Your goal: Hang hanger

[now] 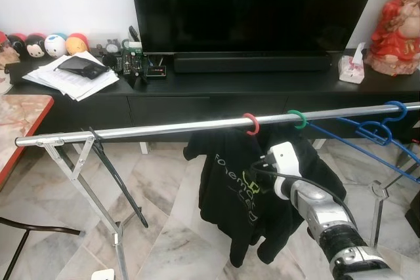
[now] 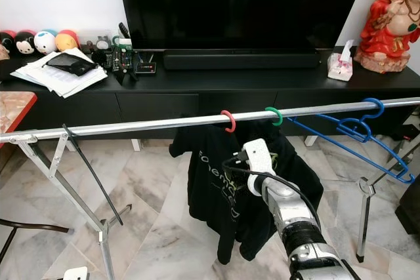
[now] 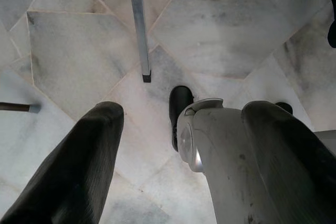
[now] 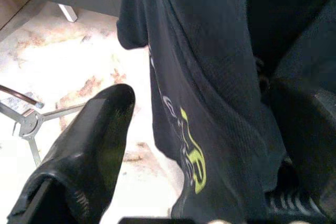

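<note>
On the clothes rail (image 1: 164, 126) hang a T-shirt (image 1: 230, 188) and, to its right, empty hangers (image 1: 374, 132). Behind the clothes rail stands a TV cabinet (image 1: 216, 93) bearing a television (image 1: 252, 4).

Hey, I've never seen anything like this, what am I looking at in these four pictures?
It is a wheeled house robot. The two wide pictures come from its head, looking down at a metal clothes rail. On the rail hang a red hook and a green hook carrying black shirts, plus blue hangers. Behind stand a TV and a black cabinet. The other two pictures come from wrist cameras. The right gripper reaches toward the shirts with its fingers spread, holding nothing. The left gripper hangs open over the marble floor.
</note>
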Tool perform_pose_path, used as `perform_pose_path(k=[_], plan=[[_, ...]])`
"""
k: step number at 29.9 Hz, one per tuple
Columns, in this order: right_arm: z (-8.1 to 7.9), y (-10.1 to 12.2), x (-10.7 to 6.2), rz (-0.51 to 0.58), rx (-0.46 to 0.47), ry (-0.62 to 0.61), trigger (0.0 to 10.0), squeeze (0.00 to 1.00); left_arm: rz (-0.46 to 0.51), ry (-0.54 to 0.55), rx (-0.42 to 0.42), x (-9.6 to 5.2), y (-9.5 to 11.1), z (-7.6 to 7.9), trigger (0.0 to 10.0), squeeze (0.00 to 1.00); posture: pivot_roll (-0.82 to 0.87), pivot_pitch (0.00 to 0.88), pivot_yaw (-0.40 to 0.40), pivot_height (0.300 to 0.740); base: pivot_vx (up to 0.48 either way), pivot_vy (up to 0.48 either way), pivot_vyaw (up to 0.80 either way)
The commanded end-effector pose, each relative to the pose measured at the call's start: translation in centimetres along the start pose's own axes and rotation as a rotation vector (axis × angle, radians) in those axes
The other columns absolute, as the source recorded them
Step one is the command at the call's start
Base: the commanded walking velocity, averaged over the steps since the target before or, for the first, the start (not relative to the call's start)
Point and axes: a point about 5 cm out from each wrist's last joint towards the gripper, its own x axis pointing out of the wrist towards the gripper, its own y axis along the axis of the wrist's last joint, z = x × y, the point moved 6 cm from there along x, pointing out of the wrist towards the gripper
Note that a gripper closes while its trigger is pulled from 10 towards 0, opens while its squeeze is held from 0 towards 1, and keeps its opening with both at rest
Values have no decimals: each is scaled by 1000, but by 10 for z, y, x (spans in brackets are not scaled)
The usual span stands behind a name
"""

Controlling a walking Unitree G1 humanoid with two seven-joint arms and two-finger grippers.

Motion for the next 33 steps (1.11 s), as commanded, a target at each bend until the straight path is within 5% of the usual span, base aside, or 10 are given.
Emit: perform_pose_path(k=[1, 23, 24, 25, 26, 33], plan=[[-5, 5, 4, 12, 2, 10, 10000, 0, -17, 2, -16, 0, -3, 0, 10000, 0, -41, 0, -35, 740, 0, 0, 0], [-4, -1, 10, -25, 21, -30, 10000, 0, -14, -3, -20, 0, -3, 1, 10000, 0, -37, 0, -36, 740, 0, 0, 0], [-4, 0, 10, -20, 24, -30, 7569, 0, -13, -4, -20, 0, -3, 2, 10000, 0, -37, 0, -36, 740, 0, 0, 0], [-4, 0, 10, -16, 27, -34, 2235, 0, -13, -3, -22, 0, -3, 1, 10000, 0, -33, 0, -36, 740, 0, 0, 0], [-4, 0, 10, -14, 30, -37, 0, 0, -13, -1, -24, 0, -3, 1, 10000, 0, -32, 0, -37, 740, 0, 0, 0], [-7, 1, 12, -10, 38, -38, 0, 0, -12, 0, -26, 0, -4, 1, 10000, 0, -25, 0, -38, 740, 0, 0, 0]])
